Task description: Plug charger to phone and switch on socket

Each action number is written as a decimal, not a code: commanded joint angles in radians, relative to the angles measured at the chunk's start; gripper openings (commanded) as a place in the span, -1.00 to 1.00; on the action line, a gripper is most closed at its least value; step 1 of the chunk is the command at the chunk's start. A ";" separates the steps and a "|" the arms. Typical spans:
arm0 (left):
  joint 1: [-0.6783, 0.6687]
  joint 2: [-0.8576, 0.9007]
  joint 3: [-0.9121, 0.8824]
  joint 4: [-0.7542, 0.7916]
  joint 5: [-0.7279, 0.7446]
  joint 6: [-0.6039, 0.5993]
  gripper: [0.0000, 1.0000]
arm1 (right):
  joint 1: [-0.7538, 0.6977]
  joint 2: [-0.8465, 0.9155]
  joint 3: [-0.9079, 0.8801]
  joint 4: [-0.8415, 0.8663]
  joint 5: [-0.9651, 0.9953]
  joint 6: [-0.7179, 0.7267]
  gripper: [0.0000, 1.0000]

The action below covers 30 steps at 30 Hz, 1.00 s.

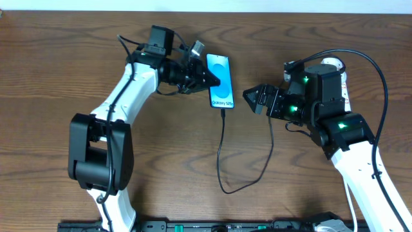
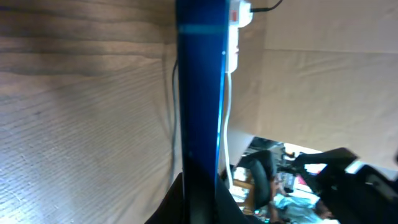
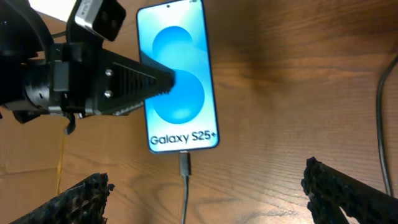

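1. Phone (image 1: 220, 82) lies near the top middle of the overhead picture, held up above the brown table (image 1: 58, 58). Its bright blue screen faces up.
2. The left tool (image 1: 207, 76) is clenched on the side of the phone that is toward the left of the picture. One dark finger (image 3: 149, 81) lies across the blue screen.
3. The black charger cable (image 1: 222, 154) meets the bottom end of the phone. Its small plug tip (image 3: 185, 163) touches the phone's bottom edge.
4. From the phone the cable runs down the picture. It bends in a loop near the bottom middle and climbs up toward the right arm.
5. The right tool (image 1: 252, 100) is released. Its two fingers are wide apart and nothing is in it. It sits just to the right of the phone's bottom end and does not touch it.
6. The white socket strip (image 1: 331, 64) is in the upper right, mostly hidden behind the right arm. I cannot tell if its switch is on.
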 commanded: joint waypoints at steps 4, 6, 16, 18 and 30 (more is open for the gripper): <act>-0.074 0.011 0.002 -0.015 -0.159 0.054 -0.85 | -0.002 0.008 0.014 -0.018 0.015 -0.018 0.96; -0.080 0.032 0.002 -0.015 -0.159 0.054 -0.85 | -0.002 0.008 0.014 -0.030 0.014 -0.018 0.98; -0.089 0.177 0.002 -0.014 -0.037 0.054 -0.85 | -0.002 0.009 0.014 -0.042 -0.023 -0.018 0.99; -0.089 0.195 0.002 -0.014 -0.008 0.055 -0.85 | -0.002 0.009 0.014 -0.044 -0.023 -0.018 0.99; -0.089 0.222 0.002 -0.019 -0.034 0.152 -0.85 | -0.002 0.009 0.014 -0.044 -0.022 -0.018 0.96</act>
